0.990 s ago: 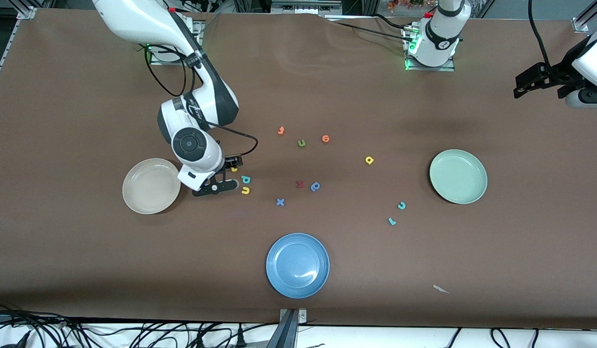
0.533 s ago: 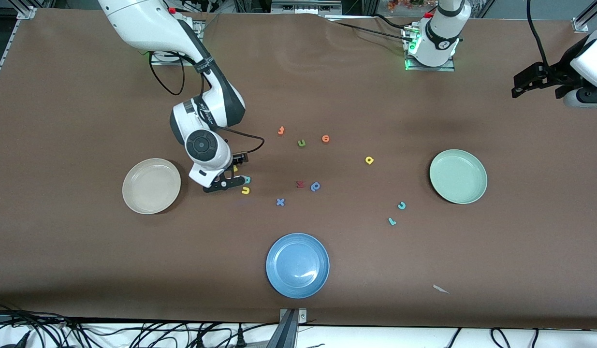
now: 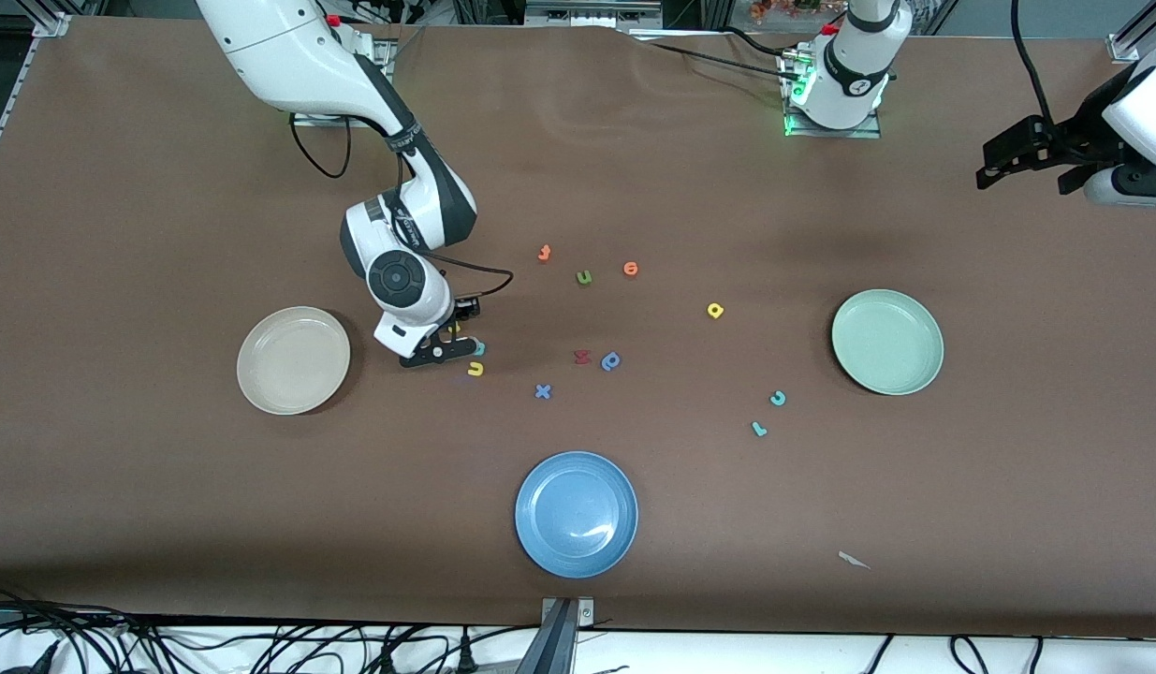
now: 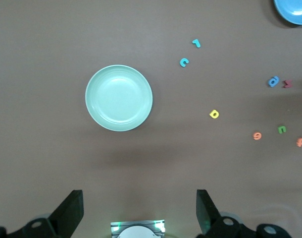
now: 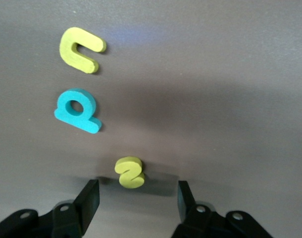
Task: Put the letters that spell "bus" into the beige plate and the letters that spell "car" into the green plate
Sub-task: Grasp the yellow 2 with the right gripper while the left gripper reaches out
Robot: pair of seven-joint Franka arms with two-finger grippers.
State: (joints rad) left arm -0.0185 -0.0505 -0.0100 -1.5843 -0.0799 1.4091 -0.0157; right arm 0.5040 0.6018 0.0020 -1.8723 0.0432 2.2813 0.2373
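- tabletop (image 3: 166,524): beige plate (image 3: 293,359) at the right arm's end, green plate (image 3: 886,341) at the left arm's, both empty.
- right gripper (image 5: 136,198) is down by the beige plate, spread, fingers either side of the yellow s (image 5: 129,172), not yet pinching it.
- left gripper (image 4: 138,210) waits spread, high up, off to one side of the green plate.
- teal b (image 5: 76,110) and yellow u (image 5: 80,49) lie just beside the s; c (image 4: 183,62), r (image 4: 196,43) and a (image 4: 214,114) sit near the green plate.
- step, i judge: grasping the s. next calls for a pinch, a lift, then the beige plate.
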